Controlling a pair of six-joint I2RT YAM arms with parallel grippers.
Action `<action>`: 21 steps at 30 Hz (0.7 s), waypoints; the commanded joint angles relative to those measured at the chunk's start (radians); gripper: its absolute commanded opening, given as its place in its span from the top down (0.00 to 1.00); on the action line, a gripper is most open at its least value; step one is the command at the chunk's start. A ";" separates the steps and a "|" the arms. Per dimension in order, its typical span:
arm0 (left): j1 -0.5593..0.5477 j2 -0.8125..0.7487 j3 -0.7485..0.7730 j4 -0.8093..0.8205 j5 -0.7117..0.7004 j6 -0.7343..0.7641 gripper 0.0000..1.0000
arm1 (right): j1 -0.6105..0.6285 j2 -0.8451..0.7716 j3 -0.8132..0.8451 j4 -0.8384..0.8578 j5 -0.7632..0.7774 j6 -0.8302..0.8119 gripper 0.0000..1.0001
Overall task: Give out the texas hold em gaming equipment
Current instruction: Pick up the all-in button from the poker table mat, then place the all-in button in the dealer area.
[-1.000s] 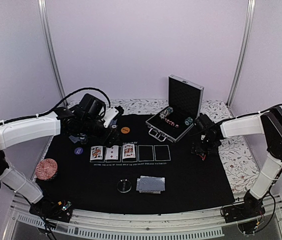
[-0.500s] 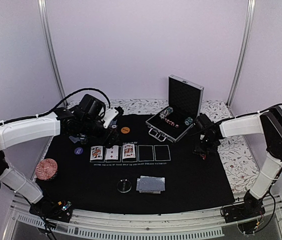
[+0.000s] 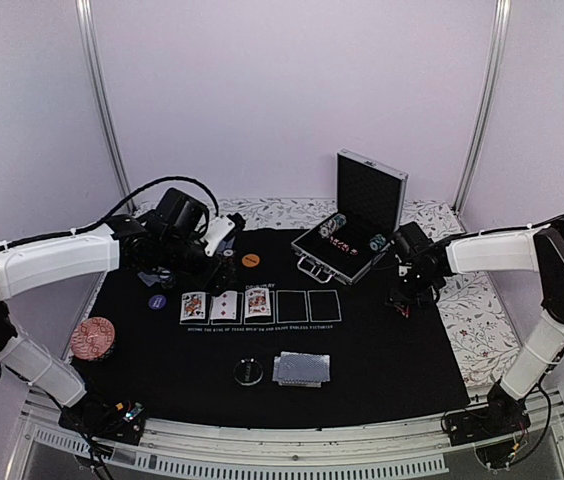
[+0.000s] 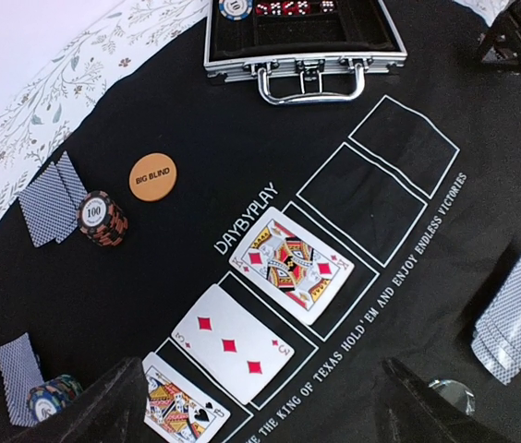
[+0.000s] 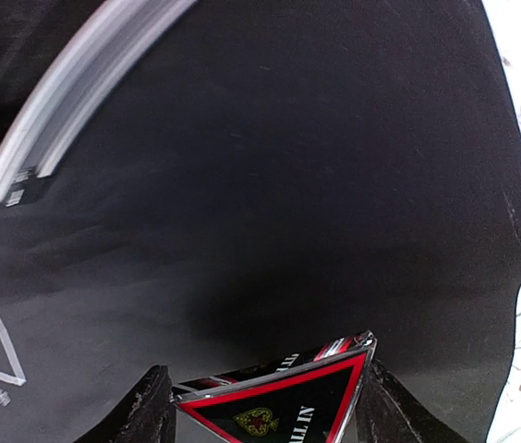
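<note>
Right gripper holds marker near mat edge

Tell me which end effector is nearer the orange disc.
Left: the left end effector hovers beside the disc; the right end effector grips the triangle marker past the case.

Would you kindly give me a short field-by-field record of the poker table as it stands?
Left jaws: wide open, empty, above the face-up cards
Right jaws: closed on the triangle marker
Face-up cards: three, filling three of five printed boxes
Orange disc: reads BIG BLIND, beside a chip stack
Case: open, chips inside
</note>
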 commanded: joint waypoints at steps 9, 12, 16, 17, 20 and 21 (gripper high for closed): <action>0.188 -0.049 -0.019 0.051 0.091 -0.092 0.14 | 0.188 -0.108 0.098 0.025 -0.119 -0.149 0.60; 0.244 -0.082 -0.041 0.081 0.083 -0.125 0.14 | 0.313 -0.098 0.162 0.063 -0.135 -0.203 0.61; 0.273 -0.119 -0.067 0.113 0.045 -0.143 0.13 | 0.464 -0.060 0.221 0.188 -0.193 -0.276 0.61; 0.274 -0.125 -0.069 0.114 0.030 -0.145 0.13 | 0.499 -0.043 0.228 0.221 -0.202 -0.299 0.61; 0.283 -0.143 -0.076 0.118 -0.011 -0.146 0.13 | 0.581 0.041 0.314 0.308 -0.276 -0.346 0.61; 0.288 -0.150 -0.079 0.121 -0.016 -0.145 0.13 | 0.603 0.078 0.345 0.321 -0.308 -0.367 0.61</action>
